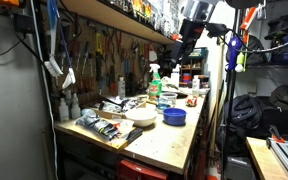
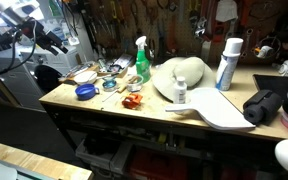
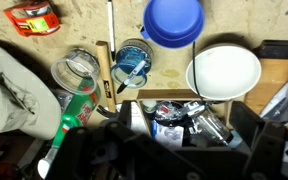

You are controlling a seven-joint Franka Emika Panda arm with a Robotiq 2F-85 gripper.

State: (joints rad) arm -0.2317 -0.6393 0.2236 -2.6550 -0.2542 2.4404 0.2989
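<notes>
- claw (image 3: 184,145) hangs high over the surface (image 1: 169,147), touching nothing; jaws look spread wide with nothing held
- in an exterior view the claw (image 1: 189,42) is top centre, just off the end of the shelf (image 1: 114,16)
- tray (image 3: 184,125) of small tools shows between the jaws, lower middle of the wrist view; in an exterior view it sits lower left of centre (image 1: 104,127), by the surface edge
- white bowl (image 3: 224,70) is upper right of the tray, blue bowl (image 3: 174,20) top centre
- jar (image 3: 76,70) and tin (image 3: 132,65) are left of centre, near each other
- bottle (image 3: 74,112) is lower left and looks the tallest thing near the claw
- doing it well, as I judge it: come down straight and slow, staying wide of the bottle and the shelf
- tray contents are crowded and blurred, so settle on one piece from higher up and centre it between the jaws
- leave the jaws spread until they flank that piece, clear of the white bowl rim
</notes>
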